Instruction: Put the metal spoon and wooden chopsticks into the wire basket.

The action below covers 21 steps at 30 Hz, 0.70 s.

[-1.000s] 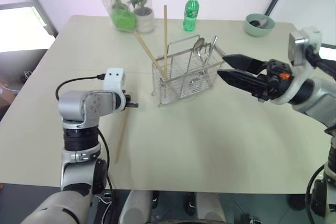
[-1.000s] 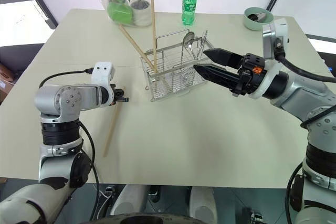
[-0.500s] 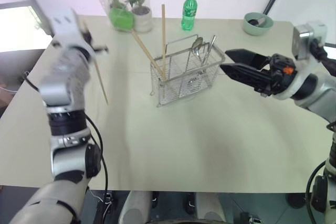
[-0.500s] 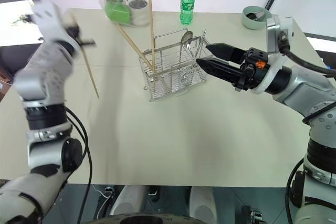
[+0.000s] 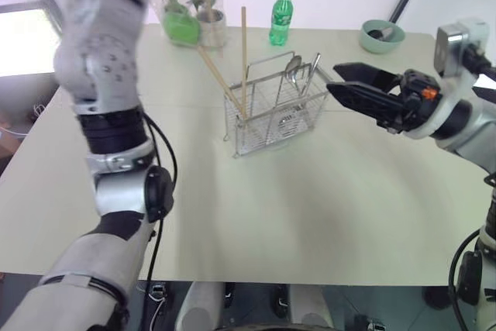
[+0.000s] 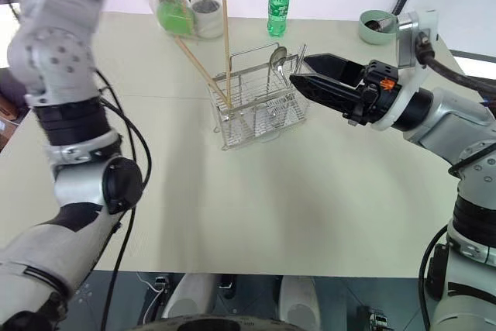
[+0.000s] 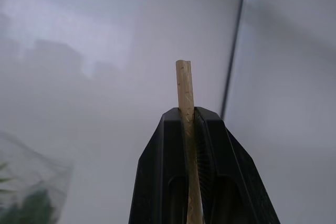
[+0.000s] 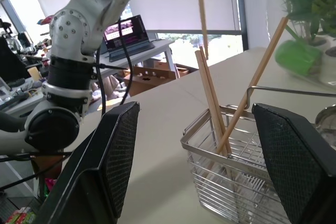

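Two wooden chopsticks point(image 5: 242, 60) upright in wire basket point(image 5: 275, 114), metal spoon point(image 5: 293, 67) at its 2 o'clock corner | left gripper point(image 7: 189, 124) pinching a third chopstick point(image 7: 185, 85); right gripper point(image 5: 341, 83) fingers spread, at basket's 3 o'clock

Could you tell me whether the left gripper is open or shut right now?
Shut. In the left wrist view the left gripper has both fingers pressed against a wooden chopstick, whose tip sticks out past them.
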### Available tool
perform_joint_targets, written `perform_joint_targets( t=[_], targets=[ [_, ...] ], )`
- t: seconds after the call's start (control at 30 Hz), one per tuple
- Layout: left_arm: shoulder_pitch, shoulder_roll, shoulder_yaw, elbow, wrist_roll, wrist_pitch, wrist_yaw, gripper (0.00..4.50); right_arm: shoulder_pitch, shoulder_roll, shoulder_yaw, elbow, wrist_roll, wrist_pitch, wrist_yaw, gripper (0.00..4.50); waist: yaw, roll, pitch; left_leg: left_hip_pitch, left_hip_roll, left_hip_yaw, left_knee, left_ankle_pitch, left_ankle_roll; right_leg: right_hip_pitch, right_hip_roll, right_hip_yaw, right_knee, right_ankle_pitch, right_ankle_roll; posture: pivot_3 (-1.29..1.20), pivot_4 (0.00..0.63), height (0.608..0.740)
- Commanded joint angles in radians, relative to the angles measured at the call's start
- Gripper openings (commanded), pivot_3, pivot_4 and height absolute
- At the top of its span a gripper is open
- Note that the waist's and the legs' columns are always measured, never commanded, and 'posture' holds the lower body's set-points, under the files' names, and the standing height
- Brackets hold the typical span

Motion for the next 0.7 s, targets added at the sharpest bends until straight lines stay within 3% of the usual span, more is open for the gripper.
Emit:
perform_joint_targets(
  t=[0.03,0.27,0.37,0.57,0.7],
  targets=[
    [0.015,-0.034,-0.033,-0.017,-0.007,-0.022,-0.004,0.01,0.012,0.003,-0.047,-0.050,0.036,-0.016,-0.027,3.52,-0.001,0.000,0.000,0.000,0.000,0.000,0.000,0.000,0.000,0.000,0.000,0.000,0.001,0.000,0.000,0.00,0.150,0.684],
    [0.099,-0.099,-0.102,0.003,0.018,-0.054,-0.032,0.01,0.062,0.003,-0.080,-0.092,0.074,-0.029,-0.087,3.52,0.002,0.000,0.000,0.000,0.001,0.000,0.000,0.000,0.000,0.000,0.001,0.000,0.001,0.000,0.000,0.00,0.150,0.684],
    [0.142,-0.138,-0.098,-0.007,-0.007,-0.052,-0.033,1.17,0.067,0.001,-0.082,-0.096,0.080,-0.035,-0.097,3.52,0.003,0.000,0.000,0.000,0.001,0.000,0.000,0.000,0.000,0.000,0.001,0.000,0.000,0.000,0.000,0.00,0.150,0.684],
    [0.192,-0.166,-0.105,-0.074,-0.035,-0.016,-0.016,4.30,0.078,-0.004,-0.080,-0.095,0.085,-0.047,-0.101,3.52,0.002,0.000,0.000,0.000,0.001,0.000,0.000,0.000,0.000,0.000,0.001,0.000,0.000,0.000,0.000,0.00,0.150,0.684],
    [0.194,-0.135,-0.082,-0.113,-0.063,0.034,0.001,4.45,0.081,-0.011,-0.074,-0.087,0.071,-0.053,-0.086,3.52,0.002,0.000,0.000,0.000,0.001,0.000,0.000,0.000,0.000,0.000,0.001,0.000,0.000,0.000,0.000,0.00,0.150,0.684]
  ],
)
